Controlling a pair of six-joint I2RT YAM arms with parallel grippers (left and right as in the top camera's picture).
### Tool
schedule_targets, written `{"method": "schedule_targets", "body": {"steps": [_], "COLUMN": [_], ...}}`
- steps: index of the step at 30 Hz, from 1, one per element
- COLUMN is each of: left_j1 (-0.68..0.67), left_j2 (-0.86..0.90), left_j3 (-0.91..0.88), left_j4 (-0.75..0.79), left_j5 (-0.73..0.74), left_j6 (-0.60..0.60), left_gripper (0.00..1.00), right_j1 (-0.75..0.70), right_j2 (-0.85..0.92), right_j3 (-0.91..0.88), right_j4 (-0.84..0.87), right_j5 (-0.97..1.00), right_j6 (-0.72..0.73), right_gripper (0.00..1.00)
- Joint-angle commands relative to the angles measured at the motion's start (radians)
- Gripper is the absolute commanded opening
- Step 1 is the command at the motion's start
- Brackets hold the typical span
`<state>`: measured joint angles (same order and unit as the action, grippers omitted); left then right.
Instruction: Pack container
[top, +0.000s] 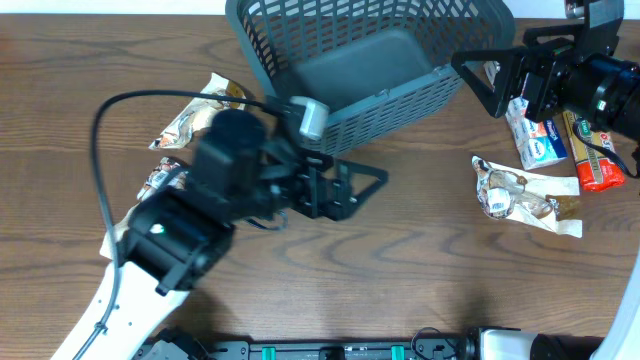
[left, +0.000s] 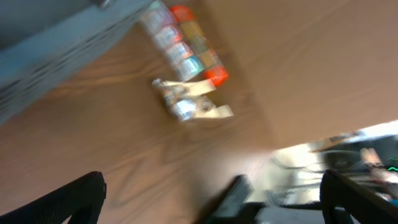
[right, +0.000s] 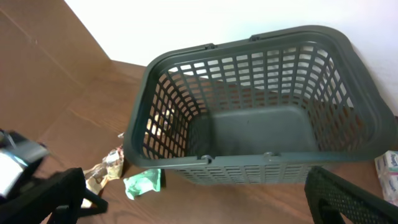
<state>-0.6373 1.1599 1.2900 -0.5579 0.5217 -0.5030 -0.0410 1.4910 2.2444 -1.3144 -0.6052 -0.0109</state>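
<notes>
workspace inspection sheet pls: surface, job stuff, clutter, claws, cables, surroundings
surface: brown wood-grain table, no spills seen
job's things: grey slotted container at the far edge, empty; left packets and right packets lie outside it
clutter: nothing seen
claws: left claw open, empty, near the container's front wall; right claw open, empty, by its right corner
cables: black cable loops beside the left arm
surroundings: white wall behind the table

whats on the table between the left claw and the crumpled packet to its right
Nothing: in the overhead view, only bare wooden table lies between the left claw and the crumpled packet.
</notes>
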Motion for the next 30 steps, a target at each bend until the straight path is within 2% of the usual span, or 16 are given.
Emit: {"method": "schedule_targets", "body": {"steps": [1,3,7,11,16,20,21,23,24,25,26,27,28,30], "left_j1": [-0.074,-0.103,-0.137,-0.176,-0.294,-0.369,-0.374,-0.374,-0.374,-0.374,-0.374,-0.374,-0.374,-0.374], "left_j2": [0.024,0.047,0.098,0.158,0.214,0.228,0.227,0.225,0.225,0.225,0.225,0.225,0.225,0.225], "left_j3": [0.075,0.079,0.079,0.079,0.079,0.079,0.079,0.079,0.079,0.080,0.079,0.079,0.079,0.079], "left_j4": [-0.060,-0.096,-0.171,-0.249,-0.240,-0.218,-0.217,-0.214,-0.212,-0.207,-0.203,-0.202,-0.202,-0.202], "left_j5": [-0.314,-0.371,-0.383,-0.440,-0.439,-0.520,-0.526,-0.528,-0.533,-0.538,-0.548,-0.571,-0.596,-0.631], "left_j6": [0.084,0.084,0.073,0.002,-0.042,-0.041,-0.042,-0.056,-0.061,-0.063,-0.072,-0.095,-0.117,-0.171], "left_gripper": [0.99,0.99,0.99,0.99,0.99,0.99,0.99,0.98,0.88,0.75,0.54,0.25,0.06,0.06], "right_j1": [-0.008,-0.013,-0.021,-0.024,-0.024,-0.024,-0.024,-0.024,-0.025,-0.025,-0.025,-0.025,-0.025,-0.025], "right_j2": [-0.005,-0.004,0.007,0.048,0.135,0.208,0.222,0.252,0.265,0.275,0.286,0.294,0.301,0.314], "right_j3": [0.016,0.016,0.016,0.016,0.016,0.016,0.016,0.016,0.016,0.016,0.016,0.016,0.016,0.016], "right_j4": [0.016,0.051,0.136,0.208,0.256,0.287,0.291,0.293,0.293,0.293,0.293,0.294,0.294,0.298], "right_j5": [0.012,0.034,0.077,0.075,-0.001,-0.084,-0.087,-0.094,-0.107,-0.120,-0.134,-0.137,-0.136,-0.132], "right_j6": [-0.018,-0.021,-0.021,-0.020,-0.005,0.007,0.018,0.025,0.025,0.026,0.031,0.041,0.052,0.077], "right_gripper": [0.99,0.99,0.99,0.99,0.98,0.82,0.74,0.51,0.44,0.33,0.21,0.10,0.01,0.01]}}
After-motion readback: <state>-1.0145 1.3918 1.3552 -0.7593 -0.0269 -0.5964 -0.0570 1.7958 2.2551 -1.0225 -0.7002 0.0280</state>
